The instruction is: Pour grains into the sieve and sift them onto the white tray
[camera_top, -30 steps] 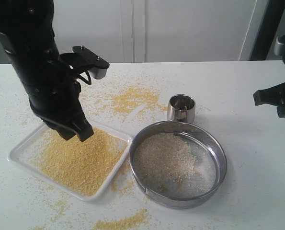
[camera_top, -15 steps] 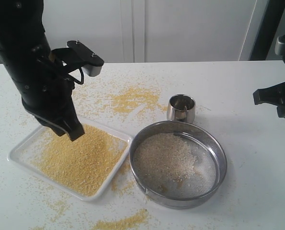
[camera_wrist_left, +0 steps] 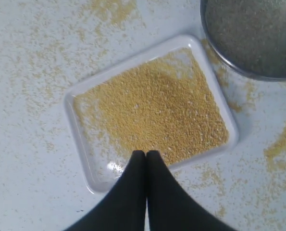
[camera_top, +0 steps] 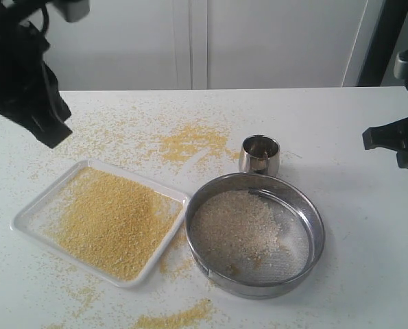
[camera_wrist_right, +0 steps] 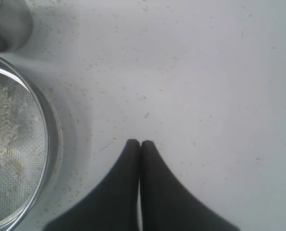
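The white tray [camera_top: 29,214] [camera_wrist_left: 80,139] lies at the front left, covered with fine yellow grains [camera_top: 111,223] [camera_wrist_left: 157,110]. To its right sits the round steel sieve [camera_top: 313,229] [camera_wrist_left: 215,45] [camera_wrist_right: 49,144], whitish rice-like grains [camera_top: 234,226] [camera_wrist_right: 1,130] resting on its mesh. My left gripper [camera_top: 53,137] [camera_wrist_left: 146,154] hangs shut and empty, raised above the table behind the tray's far left corner. At the right edge my right gripper [camera_top: 372,140] [camera_wrist_right: 140,143] is shut and empty, over bare table right of the sieve.
A small shiny steel cup [camera_top: 260,155] [camera_wrist_right: 8,24] stands just behind the sieve. Spilled yellow grains [camera_top: 190,144] lie scattered on the white table behind the tray and along the front edge [camera_top: 173,319]. A white wall closes off the back.
My left arm has lifted up and back to the left, away from the tray. The right arm, sieve, tray and cup have stayed still.
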Robot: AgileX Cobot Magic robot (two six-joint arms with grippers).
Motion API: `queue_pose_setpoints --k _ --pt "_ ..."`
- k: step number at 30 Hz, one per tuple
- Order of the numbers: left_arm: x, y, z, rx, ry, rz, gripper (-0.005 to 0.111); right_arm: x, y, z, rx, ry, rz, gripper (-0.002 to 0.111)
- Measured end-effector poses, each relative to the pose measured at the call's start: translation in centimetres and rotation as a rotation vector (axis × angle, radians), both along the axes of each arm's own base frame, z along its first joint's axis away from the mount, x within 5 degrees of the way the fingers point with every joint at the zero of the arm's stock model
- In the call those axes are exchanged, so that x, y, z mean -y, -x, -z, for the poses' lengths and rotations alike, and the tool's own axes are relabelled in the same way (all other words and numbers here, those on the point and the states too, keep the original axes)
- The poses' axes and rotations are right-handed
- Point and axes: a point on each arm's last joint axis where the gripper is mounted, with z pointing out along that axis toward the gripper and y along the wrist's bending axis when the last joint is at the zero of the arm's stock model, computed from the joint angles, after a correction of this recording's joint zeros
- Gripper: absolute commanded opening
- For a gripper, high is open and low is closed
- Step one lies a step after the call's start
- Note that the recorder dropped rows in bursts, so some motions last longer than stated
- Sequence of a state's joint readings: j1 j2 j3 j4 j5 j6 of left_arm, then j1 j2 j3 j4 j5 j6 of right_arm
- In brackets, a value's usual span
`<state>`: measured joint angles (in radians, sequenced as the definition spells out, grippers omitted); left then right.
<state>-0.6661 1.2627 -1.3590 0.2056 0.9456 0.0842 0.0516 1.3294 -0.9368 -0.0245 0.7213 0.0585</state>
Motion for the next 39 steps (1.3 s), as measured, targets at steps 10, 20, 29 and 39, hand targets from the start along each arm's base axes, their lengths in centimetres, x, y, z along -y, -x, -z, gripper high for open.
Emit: queue_pose_setpoints --k 10,20,29,39 --pt "-4.3 1.8 -1.2 0.172 0.141 -0.112 0.000 0.0 0.0 0.0 0.000 0.000 0.000 0.000" --pt "-8.5 4.4 1.1 0.381 0.265 -0.228 0.000 0.0 0.0 0.0 0.000 0.000 0.000 0.000" --pt "-11.9 7.4 3.4 0.452 0.283 -0.390 0.000 0.0 0.0 0.0 0.000 0.000 0.000 0.000" --pt "-13.9 10.0 5.4 0.561 0.334 -0.535 0.000 0.0 0.0 0.0 0.000 0.000 0.000 0.000"
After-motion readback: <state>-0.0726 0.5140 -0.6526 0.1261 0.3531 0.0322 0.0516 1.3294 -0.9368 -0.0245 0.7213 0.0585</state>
